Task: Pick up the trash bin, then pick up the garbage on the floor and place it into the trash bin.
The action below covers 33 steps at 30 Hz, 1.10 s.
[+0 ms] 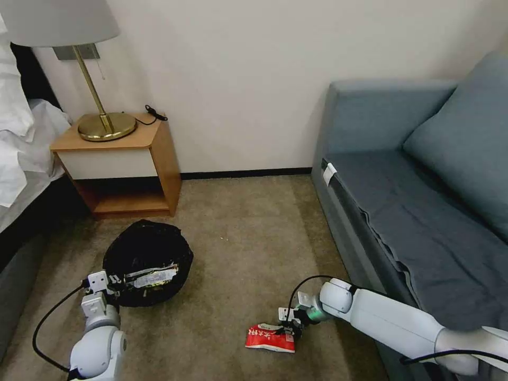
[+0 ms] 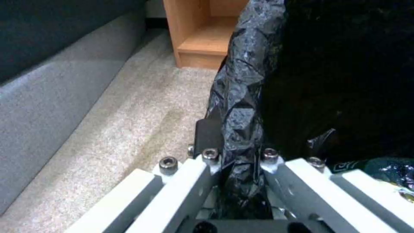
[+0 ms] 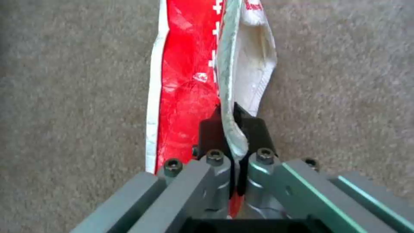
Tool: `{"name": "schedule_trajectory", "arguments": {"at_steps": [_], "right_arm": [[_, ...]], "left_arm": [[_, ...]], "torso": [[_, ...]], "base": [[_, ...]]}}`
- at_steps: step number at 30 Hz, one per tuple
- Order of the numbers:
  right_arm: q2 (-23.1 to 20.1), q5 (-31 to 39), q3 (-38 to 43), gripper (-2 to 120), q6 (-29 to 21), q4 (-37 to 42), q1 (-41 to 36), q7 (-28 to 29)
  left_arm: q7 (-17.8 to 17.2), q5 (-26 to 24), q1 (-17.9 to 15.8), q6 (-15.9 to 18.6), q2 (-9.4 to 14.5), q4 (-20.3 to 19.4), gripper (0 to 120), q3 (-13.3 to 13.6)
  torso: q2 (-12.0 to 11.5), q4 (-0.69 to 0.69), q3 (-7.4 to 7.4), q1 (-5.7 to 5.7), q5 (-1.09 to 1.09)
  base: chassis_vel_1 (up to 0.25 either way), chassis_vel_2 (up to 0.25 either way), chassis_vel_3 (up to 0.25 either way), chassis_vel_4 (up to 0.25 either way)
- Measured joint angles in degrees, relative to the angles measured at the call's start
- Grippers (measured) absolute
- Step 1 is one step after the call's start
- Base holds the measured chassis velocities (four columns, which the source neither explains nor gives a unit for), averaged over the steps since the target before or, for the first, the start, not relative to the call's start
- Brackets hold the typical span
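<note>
The left end effector [image 1: 114, 283] was clamped on the near rim of the trash bin [image 1: 147, 254], its fingers [image 2: 207, 134] pinching a fold of the glossy black liner, as the left wrist view showed. The bin stood on the beige carpet [image 1: 238, 233] in front of a wooden nightstand [image 1: 127, 164] that carried a brass lamp [image 1: 103, 124] and a black cable [image 1: 155, 112]. A dark silvery wrapper [image 1: 151, 277] lay inside the bin near the gripped rim; what else sat in the bag was lost in its black folds.

Well apart from the bin, the right end effector [image 1: 288, 329] was low at the carpet, closed on the edge of a red-white packet [image 1: 270, 338]. The right wrist view showed the black fingertips [image 3: 211, 129] squeezed on a pale fold of the packet [image 3: 185, 81], whose far end ran out of the picture. Whether the packet touched the carpet was hard to judge.

A blue-grey sofa [image 1: 423, 222] with a cushion [image 1: 465, 137] hemmed in the right arm's side, its front edge just beside the arm. A bed with white linen [image 1: 21, 148] bounded the left side, partly cut off. Between the bin and the packet lay an open stretch of carpet, running back to the dark skirting board [image 1: 246, 173] and pale wall.
</note>
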Motion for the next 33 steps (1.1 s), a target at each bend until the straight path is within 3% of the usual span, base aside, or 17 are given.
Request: {"name": "schedule_trajectory", "arguments": {"at_steps": [10,14,19,26,33], "right_arm": [[2.44,0.74,8.05,0,-0.16,-0.19,-0.88,0.4],[7.01,0.94,16.15,0,-0.78,1.19,-0.05,1.7],[12.5,2.3,20.31,0,-0.87,2.98,2.76,1.91],[18.13,4.8,21.44,0,0.17,4.52,7.68,1.68],[22.0,8.76,17.11,0,0.68,3.6,14.86,1.81]], "left_arm": [[0.16,-0.88,0.12,-0.08,0.72,0.31,1,0.16],[0.43,-0.88,0.15,0.54,1.08,-0.32,1,0.51],[0.73,-0.82,-0.1,1.8,1.75,-2.15,1,0.66],[1.09,-0.54,-0.64,2.67,2.09,-4.26,1,0.69],[1.92,-0.41,-0.15,3.35,1.99,-7.21,1,1.17]], "torso": [[0.0,0.0,0.0,0.0,0.03],[-0.01,0.01,0.0,0.0,0.01],[-0.01,0.02,0.01,0.0,0.0],[-0.01,0.02,0.01,0.0,0.0],[-0.01,0.02,0.0,0.0,0.01]], "base": [[0.0,0.0,0.0,0.0],[0.0,0.0,0.0,0.0],[0.0,0.0,0.0,0.0],[0.0,0.0,0.0,0.0],[0.0,0.0,0.0,0.0]]}}
